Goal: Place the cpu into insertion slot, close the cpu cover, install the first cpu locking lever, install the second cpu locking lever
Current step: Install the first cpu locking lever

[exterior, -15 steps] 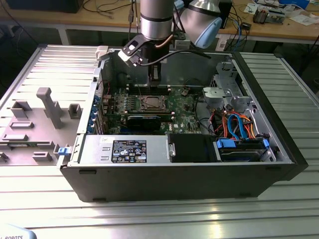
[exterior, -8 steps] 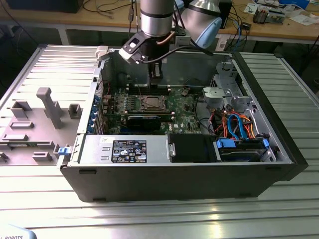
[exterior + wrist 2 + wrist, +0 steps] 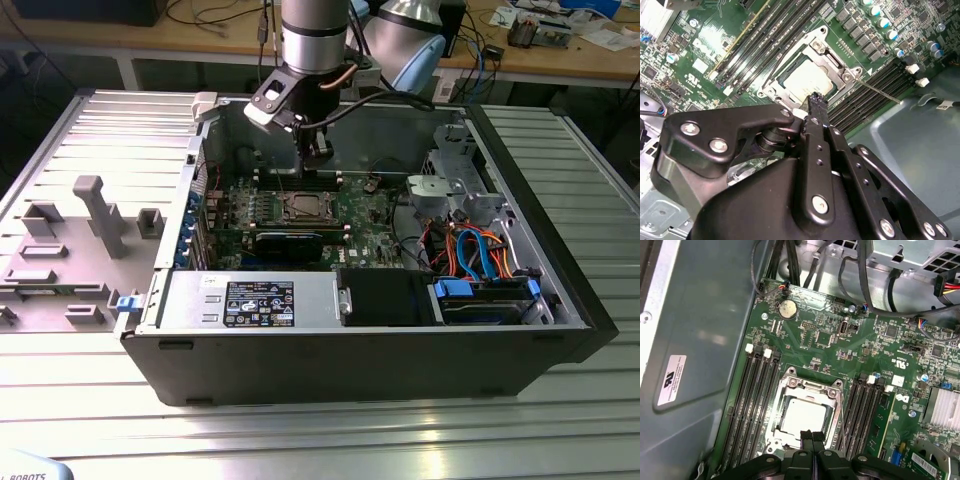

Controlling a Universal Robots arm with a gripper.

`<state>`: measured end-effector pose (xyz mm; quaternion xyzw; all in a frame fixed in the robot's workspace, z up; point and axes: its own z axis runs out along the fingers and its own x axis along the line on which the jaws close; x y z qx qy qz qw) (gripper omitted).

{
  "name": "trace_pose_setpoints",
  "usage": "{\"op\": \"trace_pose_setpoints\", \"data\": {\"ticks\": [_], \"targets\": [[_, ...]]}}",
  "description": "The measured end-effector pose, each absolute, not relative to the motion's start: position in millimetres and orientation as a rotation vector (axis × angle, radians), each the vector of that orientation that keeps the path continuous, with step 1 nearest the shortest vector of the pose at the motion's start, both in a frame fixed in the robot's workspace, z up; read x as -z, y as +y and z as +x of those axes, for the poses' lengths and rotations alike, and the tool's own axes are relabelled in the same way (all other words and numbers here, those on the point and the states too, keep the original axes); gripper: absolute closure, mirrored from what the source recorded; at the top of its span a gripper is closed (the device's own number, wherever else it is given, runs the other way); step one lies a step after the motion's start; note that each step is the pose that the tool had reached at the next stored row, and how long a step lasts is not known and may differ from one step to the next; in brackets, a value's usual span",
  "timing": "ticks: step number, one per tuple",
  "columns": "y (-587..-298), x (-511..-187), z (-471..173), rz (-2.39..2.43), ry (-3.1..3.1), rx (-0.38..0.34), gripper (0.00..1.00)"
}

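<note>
First wrist view: closed gripper point(image 3: 811, 435) over cpu point(image 3: 804, 415)

A green motherboard point(image 3: 365, 215) lies inside an open black computer case point(image 3: 350, 365). Beside the board, on the exterior view's right, run orange and blue cables point(image 3: 478, 248). A labelled power supply point(image 3: 250, 300) sits along the board's near edge, and a coin cell point(image 3: 786, 309) sits on the board.

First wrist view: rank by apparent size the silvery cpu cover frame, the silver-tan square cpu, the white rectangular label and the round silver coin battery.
Largest to smallest:
1. silvery cpu cover frame
2. silver-tan square cpu
3. white rectangular label
4. round silver coin battery
</note>
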<state>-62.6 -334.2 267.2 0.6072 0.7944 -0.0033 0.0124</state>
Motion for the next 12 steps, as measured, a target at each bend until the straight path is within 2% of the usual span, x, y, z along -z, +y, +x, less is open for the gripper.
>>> {"op": "trace_pose_setpoints", "data": {"ticks": [12], "targets": [[-334.3, -267.3, -62.6, 1.892, 2.477, 0.011, 0.89]]}}
